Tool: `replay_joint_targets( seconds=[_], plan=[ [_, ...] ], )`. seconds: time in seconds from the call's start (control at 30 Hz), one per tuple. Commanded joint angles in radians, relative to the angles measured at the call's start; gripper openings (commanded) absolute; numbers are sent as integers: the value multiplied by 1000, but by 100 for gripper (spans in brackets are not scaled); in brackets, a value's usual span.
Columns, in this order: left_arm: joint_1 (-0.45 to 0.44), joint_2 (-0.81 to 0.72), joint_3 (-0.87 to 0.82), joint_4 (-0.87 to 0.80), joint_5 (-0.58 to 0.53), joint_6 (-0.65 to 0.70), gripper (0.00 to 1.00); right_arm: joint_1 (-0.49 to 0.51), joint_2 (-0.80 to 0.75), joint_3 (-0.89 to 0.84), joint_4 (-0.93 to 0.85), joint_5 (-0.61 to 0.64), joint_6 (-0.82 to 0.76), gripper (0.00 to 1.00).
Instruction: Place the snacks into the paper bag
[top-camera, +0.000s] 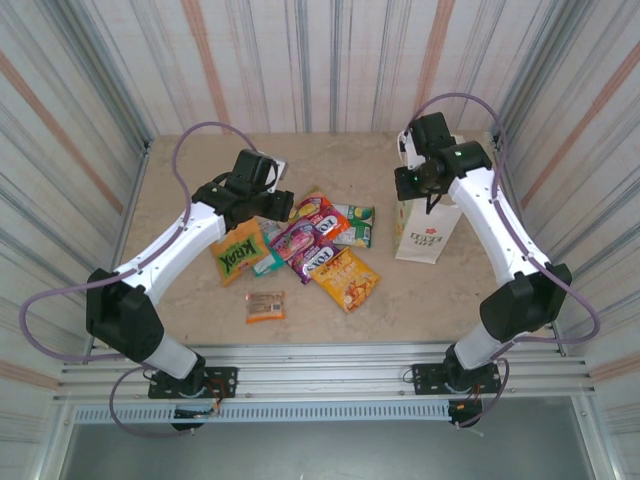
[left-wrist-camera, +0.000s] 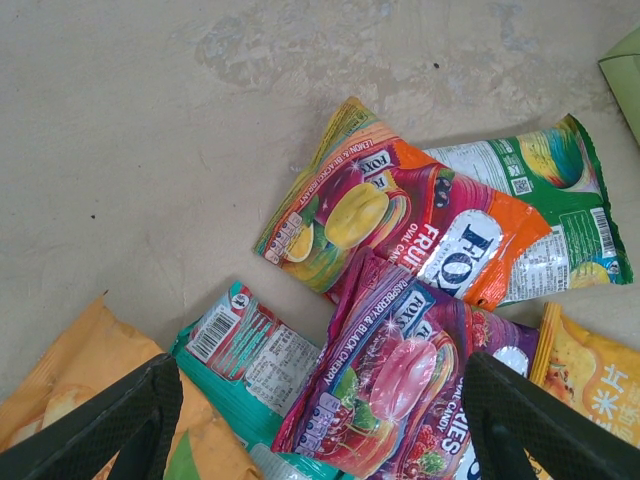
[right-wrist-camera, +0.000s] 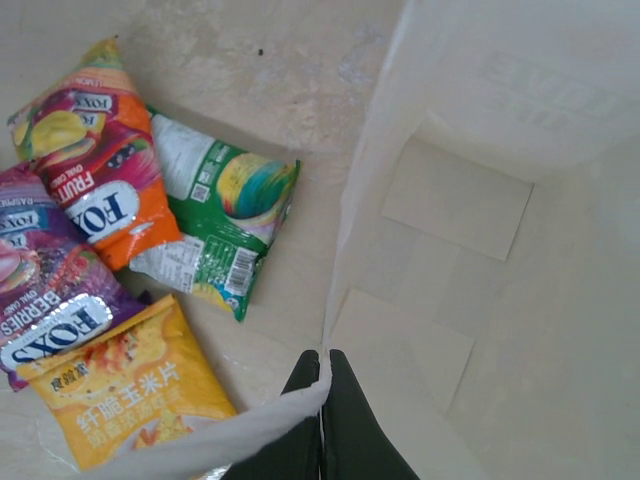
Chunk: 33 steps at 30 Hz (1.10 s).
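Left gripper (left-wrist-camera: 325, 400): jaws wide apart, holding nothing; it hangs over the snacks (top-camera: 300, 245), with the purple packet (left-wrist-camera: 390, 380) below the gap.
Right gripper (right-wrist-camera: 322, 400): closed tight, pinching the left rim of the bag (top-camera: 425, 235) between its fingers; the bag's white inside lies open below it.
Left arm (top-camera: 170, 245): reaches from its base forward and inward, the wrist tipped down at the far left side of the pile.
Right arm (top-camera: 500, 215): stretches forward from its base, the wrist bent down over the bag's mouth.
Bag: upright on the right of the counter (top-camera: 180, 190), apart from the pile.
Snacks: all on the counter at mid-table. The purple packet overlaps the red-orange packet (left-wrist-camera: 400, 205), which overlaps the green packet (right-wrist-camera: 220, 215). The teal packet (left-wrist-camera: 250, 345) and orange packet (top-camera: 238, 252) are on the left, the yellow packet (top-camera: 345, 278) is on the near right, and the small bar (top-camera: 265, 305) lies alone, nearest the arms.
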Motion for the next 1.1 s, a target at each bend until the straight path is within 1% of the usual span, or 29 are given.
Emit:
replay_joint_targets(
  seconds=[0.0,0.17,0.2,0.23,0.3,0.37,0.43,0.5,0.8,1.0,1.07],
  plan=[
    [-4,-6,1,0,26,-15,77,-1,-18,-29,14,-33,22,0],
    [-5,-2,3,-3,28,-16,77,-2,-17,-29,1,-44,10,0],
    [-4,-2,6,-4,28,-16,77,-1,-18,-29,1,-44,10,4],
    [-4,-2,6,-3,30,-17,77,-2,-21,-29,3,-41,9,12],
    [-4,-2,8,-3,35,-18,77,-1,-26,-29,10,-41,8,30],
    [-4,-2,8,-3,37,-21,77,-1,-34,-34,17,-51,6,38],
    [-4,-4,7,-1,39,-22,77,-7,-48,-51,38,-83,6,43],
    [-4,-5,6,-3,39,-22,77,-12,-62,-73,63,-110,9,47],
    [-4,-18,0,4,42,-25,78,-34,-126,-144,143,-161,19,61],
    [-4,-19,0,8,52,-27,78,-76,-134,-161,139,-182,70,71],
    [-4,-21,0,9,52,-27,78,-82,-130,-163,131,-184,75,72]
  ],
)
